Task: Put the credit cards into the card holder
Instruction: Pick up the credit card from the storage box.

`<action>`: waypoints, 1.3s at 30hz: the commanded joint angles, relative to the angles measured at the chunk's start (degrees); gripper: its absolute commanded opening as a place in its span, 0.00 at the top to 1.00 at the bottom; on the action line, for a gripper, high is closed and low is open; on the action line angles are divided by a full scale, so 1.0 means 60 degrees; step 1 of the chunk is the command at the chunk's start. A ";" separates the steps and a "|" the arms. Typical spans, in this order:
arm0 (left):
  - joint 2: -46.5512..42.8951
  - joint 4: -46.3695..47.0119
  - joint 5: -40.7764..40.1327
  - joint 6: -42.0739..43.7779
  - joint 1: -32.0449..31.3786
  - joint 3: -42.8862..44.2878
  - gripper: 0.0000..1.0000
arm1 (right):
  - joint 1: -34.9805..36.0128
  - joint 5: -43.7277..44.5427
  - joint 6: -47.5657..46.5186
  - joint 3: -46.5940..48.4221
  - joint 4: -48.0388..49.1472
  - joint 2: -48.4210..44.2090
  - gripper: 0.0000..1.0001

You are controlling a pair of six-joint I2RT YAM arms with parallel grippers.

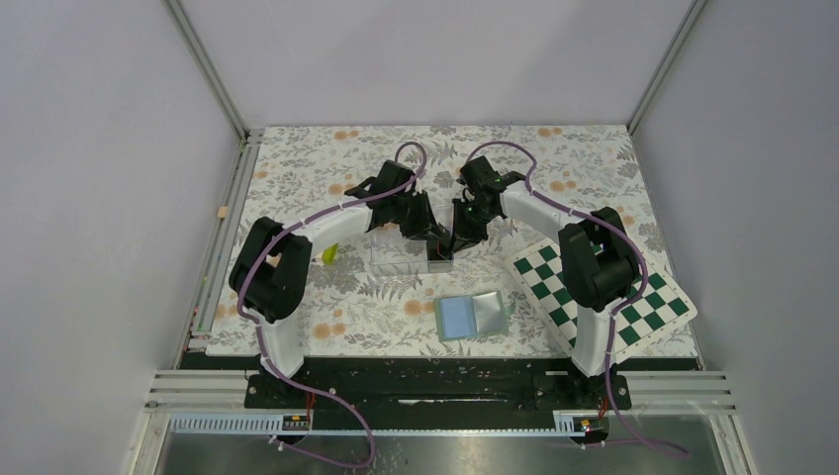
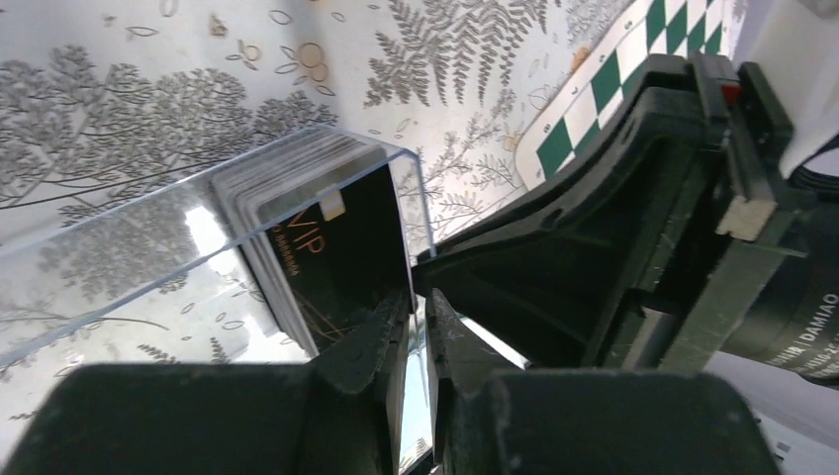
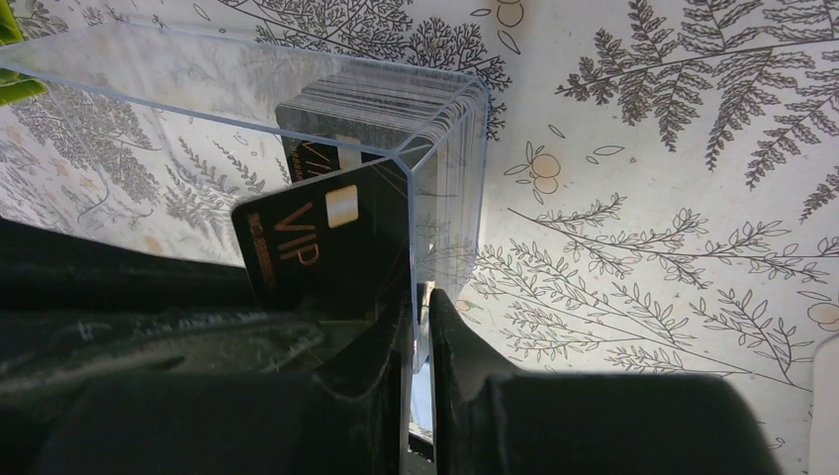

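Note:
The credit cards (image 2: 287, 173) stand packed on edge at one end of a clear acrylic box (image 2: 148, 237). One black card (image 3: 317, 237), marked VIP with a pale chip, leans tilted at the front of that stack (image 3: 386, 104). My left gripper (image 2: 418, 292) is at this card's lower edge, its jaws parted by a narrow slit with a thin edge showing in it. My right gripper (image 3: 420, 289) is shut on the box's end wall. From above, both grippers (image 1: 432, 247) (image 1: 457, 242) meet at the box (image 1: 396, 255). The card holder (image 1: 472, 317) lies open and flat nearer the arm bases.
A green-and-white chequered board (image 1: 604, 287) lies at the right, partly under the right arm. A small yellow-green object (image 1: 329, 252) sits left of the box. A floral cloth (image 1: 554, 168) covers the table, and metal rails run along the left and near edges.

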 commanded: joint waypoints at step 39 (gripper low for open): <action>-0.5992 0.1803 0.0209 -0.1091 0.0007 -0.3257 1.00 | -0.0608 -0.2193 -0.0489 -0.2687 0.0200 -0.6661 0.13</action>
